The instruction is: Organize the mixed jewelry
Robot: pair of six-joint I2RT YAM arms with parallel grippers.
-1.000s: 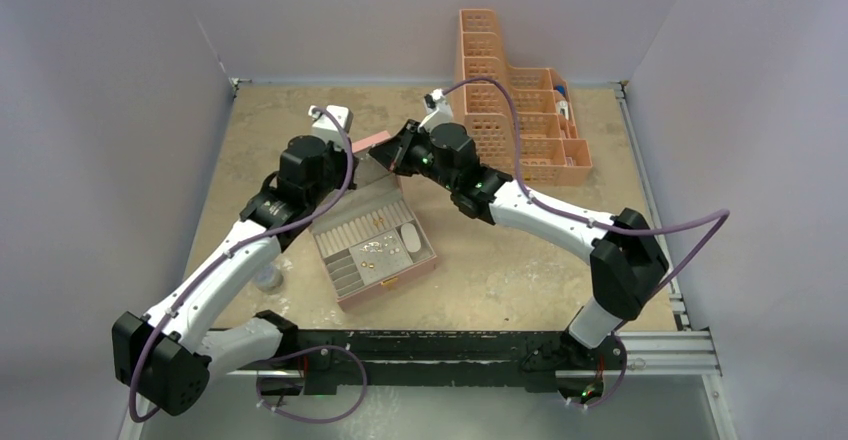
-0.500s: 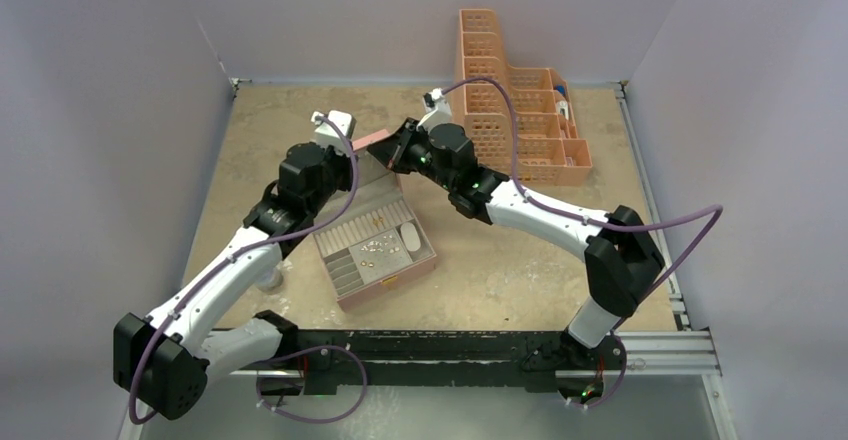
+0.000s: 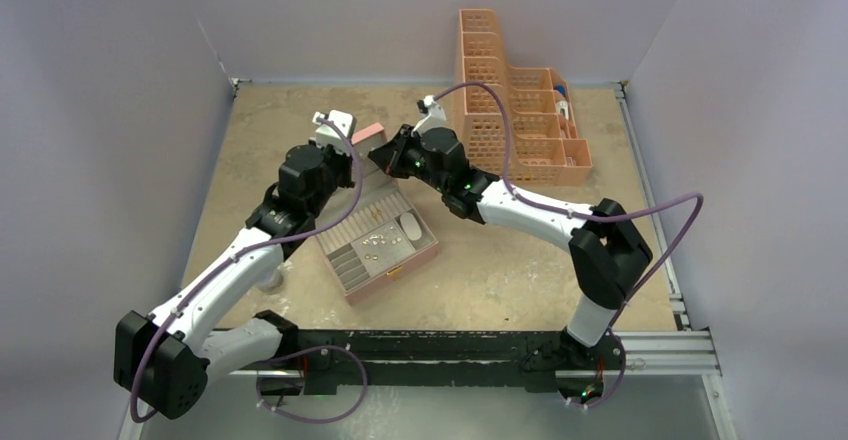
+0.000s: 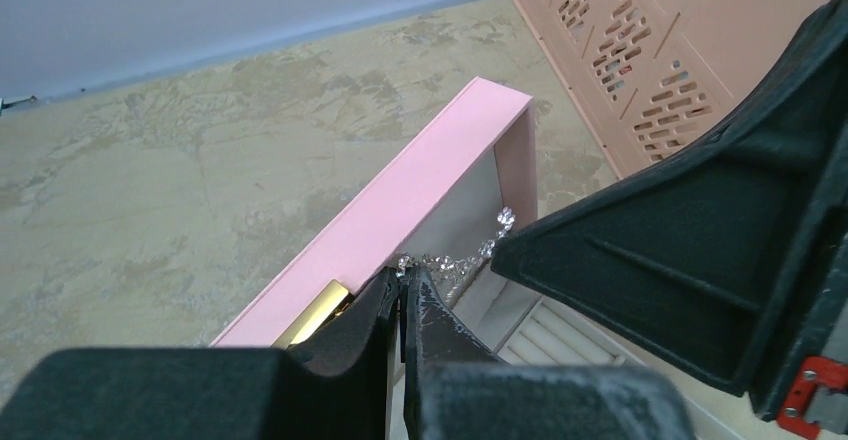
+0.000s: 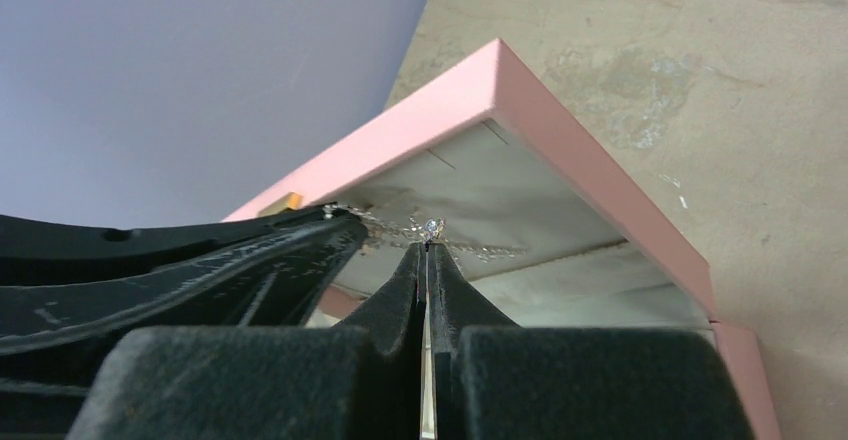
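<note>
The pink jewelry box [image 3: 425, 252] stands open with its lid [image 3: 369, 135] upright. Several tiny gold and silvery jewelry pieces [image 3: 377, 243] lie in its grey tray. My left gripper [image 3: 352, 158] and right gripper [image 3: 380, 156] meet in front of the lid's inner face. In the left wrist view my left gripper [image 4: 403, 282] is shut on one end of a silvery crystal chain [image 4: 462, 258]. In the right wrist view my right gripper [image 5: 427, 250] is shut on the same chain [image 5: 432, 228]. The chain hangs between them just inside the lid [image 5: 560, 130].
Orange slotted baskets [image 3: 520, 110] stand at the back right. A white oval pad [image 3: 410, 226] lies in the box tray. A grey round disc [image 3: 268, 280] sits left of the box, partly under my left arm. Walls close in on three sides.
Both grippers have moved only a little. The right arm has shifted a little left, and the box has turned slightly.
</note>
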